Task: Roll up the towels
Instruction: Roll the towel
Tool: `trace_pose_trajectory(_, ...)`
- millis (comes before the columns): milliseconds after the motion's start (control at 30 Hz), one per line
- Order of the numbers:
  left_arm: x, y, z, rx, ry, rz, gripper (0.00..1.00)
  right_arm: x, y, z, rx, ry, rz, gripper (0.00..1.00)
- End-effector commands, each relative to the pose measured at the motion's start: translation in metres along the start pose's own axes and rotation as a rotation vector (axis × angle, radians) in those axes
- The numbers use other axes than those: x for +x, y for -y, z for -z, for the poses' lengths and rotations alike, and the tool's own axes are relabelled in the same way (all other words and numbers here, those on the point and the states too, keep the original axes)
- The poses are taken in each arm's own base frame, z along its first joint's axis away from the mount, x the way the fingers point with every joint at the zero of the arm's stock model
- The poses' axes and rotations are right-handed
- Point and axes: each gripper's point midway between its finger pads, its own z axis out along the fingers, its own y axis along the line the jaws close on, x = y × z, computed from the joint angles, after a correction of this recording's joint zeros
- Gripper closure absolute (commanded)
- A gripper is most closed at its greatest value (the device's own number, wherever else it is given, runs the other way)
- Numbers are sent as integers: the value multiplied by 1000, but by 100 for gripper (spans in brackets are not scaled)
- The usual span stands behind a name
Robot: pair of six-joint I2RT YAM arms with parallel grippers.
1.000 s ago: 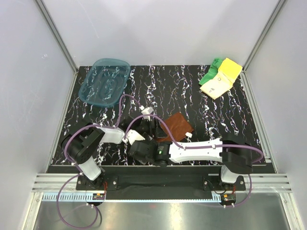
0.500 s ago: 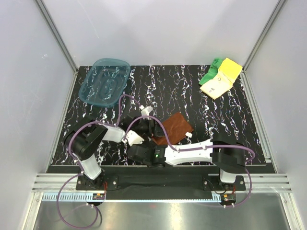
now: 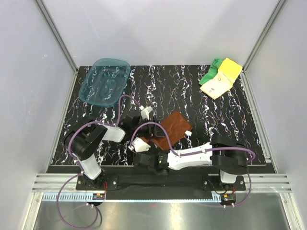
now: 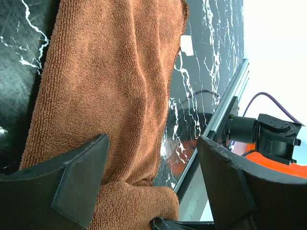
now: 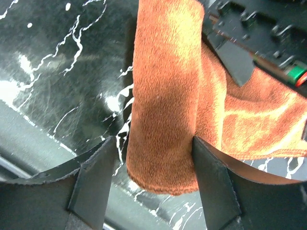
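Rust-brown towel (image 3: 175, 125) lies near the centre of the counter (image 3: 230, 120), its near edge folded up. Right tool (image 5: 152, 143) straddles that fold, jaws apart — a gap shows beside one finger, nothing gripped. Left tool (image 4: 153, 141) — jaws wide — stands over the towel's flat part, holding nothing.

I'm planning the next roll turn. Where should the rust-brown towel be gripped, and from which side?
Grip the rust-brown towel by the thick rolled fold at its near end, from above, jaws across the roll. It is the only raised, bunched part; the rest lies spread on the table. The right gripper straddles it.
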Motion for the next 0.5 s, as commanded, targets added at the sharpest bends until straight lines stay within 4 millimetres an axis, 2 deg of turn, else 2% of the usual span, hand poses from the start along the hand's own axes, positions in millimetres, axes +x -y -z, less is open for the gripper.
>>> trace_pose_trajectory(0,-8,-5,4,-36,27,-34,20,23,1,8,13,-59,-4,31)
trace_pose_trajectory(67,-9,-3,4,-33,28,-36,20,26,0,5,24,-63,-6,34)
trace_pose_trajectory(167,-8,0,7,-31,25,-37,20,26,1,0,46,-58,-12,48)
trace_pose_trajectory(300,-23,16,22,-15,64,-44,20,27,0,-5,64,-63,-8,64)
trace_pose_trajectory(367,-25,19,28,-31,63,-56,19,26,2,-5,59,-64,-21,69)
trace_pose_trajectory(433,-37,28,35,-36,97,-85,18,26,3,-6,40,-69,-45,74)
trace_pose_trajectory(467,-36,26,38,-60,87,-94,18,22,0,-4,8,-63,-72,79)
